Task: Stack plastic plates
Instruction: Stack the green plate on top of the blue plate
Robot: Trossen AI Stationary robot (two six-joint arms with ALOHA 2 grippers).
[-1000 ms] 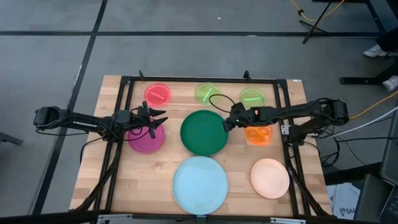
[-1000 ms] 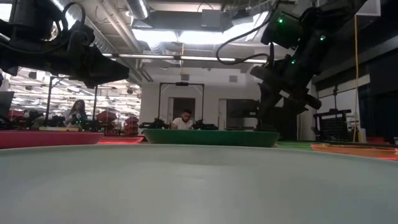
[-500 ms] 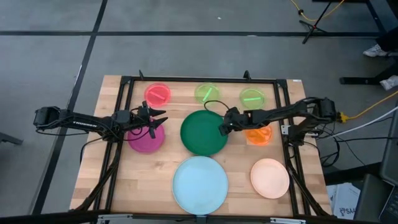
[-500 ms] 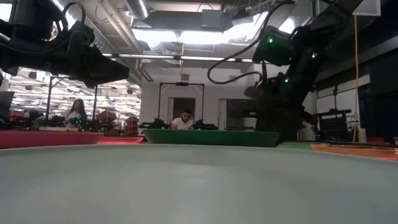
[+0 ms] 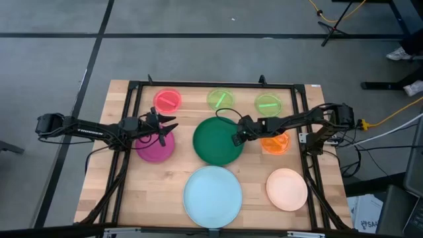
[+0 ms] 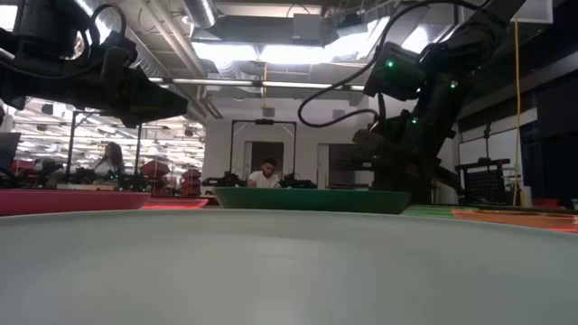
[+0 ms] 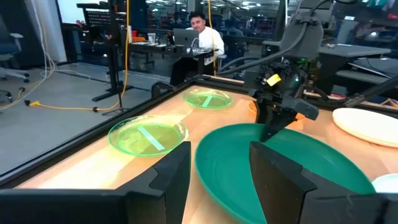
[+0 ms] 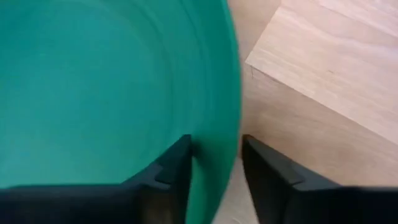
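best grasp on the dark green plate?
Pinch the raised rim of the dark green plate on the side facing the orange plate. It lies flat, so only the rim offers an edge; the right hand already straddles it there, open.

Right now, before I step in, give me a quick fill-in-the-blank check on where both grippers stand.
The right gripper straddles the rim of the dark ____ plate.
The left gripper hovers over the ____ plate.
The large plate nearest the table's front edge is light ____.
The peach plate has ____ stacked on it.

Missing words: green; magenta; blue; nothing
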